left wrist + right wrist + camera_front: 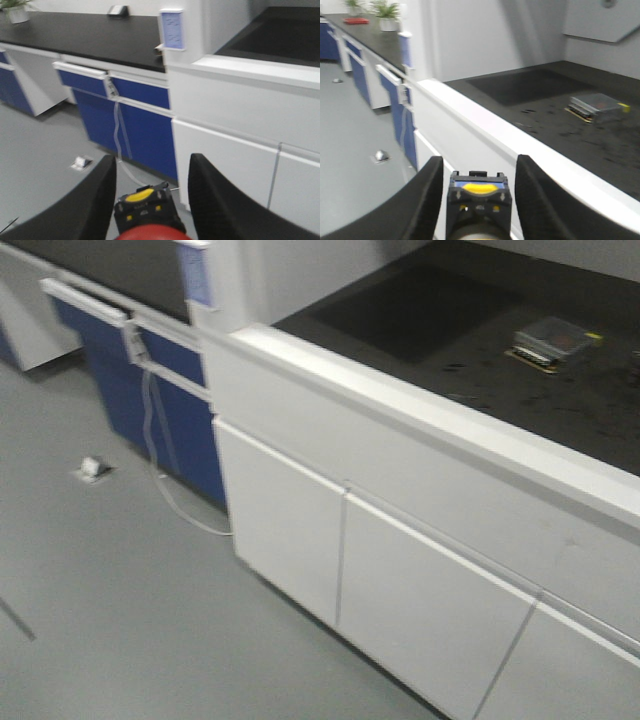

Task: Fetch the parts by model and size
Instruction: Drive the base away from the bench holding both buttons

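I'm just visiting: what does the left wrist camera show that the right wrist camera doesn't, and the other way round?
Only the left wrist view: the left gripper carrying a switch with a red cap. Only the right wrist view: the right gripper carrying a dark switch with yellow and blue on top, and a silver box lying on the black worktop. Both: blue cabinets, white cabinets, grey floor and a small floor outlet.
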You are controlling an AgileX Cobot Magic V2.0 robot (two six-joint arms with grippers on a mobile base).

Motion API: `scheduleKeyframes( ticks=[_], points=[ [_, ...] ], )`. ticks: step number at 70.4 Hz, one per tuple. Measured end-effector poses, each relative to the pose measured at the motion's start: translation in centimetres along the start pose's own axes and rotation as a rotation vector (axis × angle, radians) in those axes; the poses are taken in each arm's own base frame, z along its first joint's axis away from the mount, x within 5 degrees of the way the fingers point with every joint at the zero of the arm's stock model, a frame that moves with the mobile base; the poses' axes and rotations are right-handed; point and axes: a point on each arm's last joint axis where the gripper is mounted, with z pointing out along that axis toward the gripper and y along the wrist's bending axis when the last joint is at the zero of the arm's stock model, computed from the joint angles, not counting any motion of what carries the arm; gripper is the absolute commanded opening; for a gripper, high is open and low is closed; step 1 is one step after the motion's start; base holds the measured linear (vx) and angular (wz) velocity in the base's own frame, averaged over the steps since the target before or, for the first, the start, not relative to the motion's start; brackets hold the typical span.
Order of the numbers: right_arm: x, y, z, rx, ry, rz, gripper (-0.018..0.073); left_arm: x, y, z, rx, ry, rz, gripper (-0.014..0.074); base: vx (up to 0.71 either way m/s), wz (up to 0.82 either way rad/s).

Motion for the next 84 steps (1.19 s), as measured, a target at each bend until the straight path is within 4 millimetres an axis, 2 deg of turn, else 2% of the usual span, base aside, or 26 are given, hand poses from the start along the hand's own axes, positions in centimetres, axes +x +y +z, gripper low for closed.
scheduleKeyframes(
  ticks=[48, 84],
  points=[
    [0.0, 0.0, 0.0, 0.0, 0.0, 0.0, -0.0005, 0.0, 0.0, 0.0, 0.0, 0.0, 0.0, -0.0006, -0.1, 0.58],
    [0.0, 0.0, 0.0, 0.0, 0.0, 0.0, -0.0005, 0.0, 0.0, 0.0, 0.0, 0.0, 0.0, -0.0006, 0.14, 0.53]
  ],
)
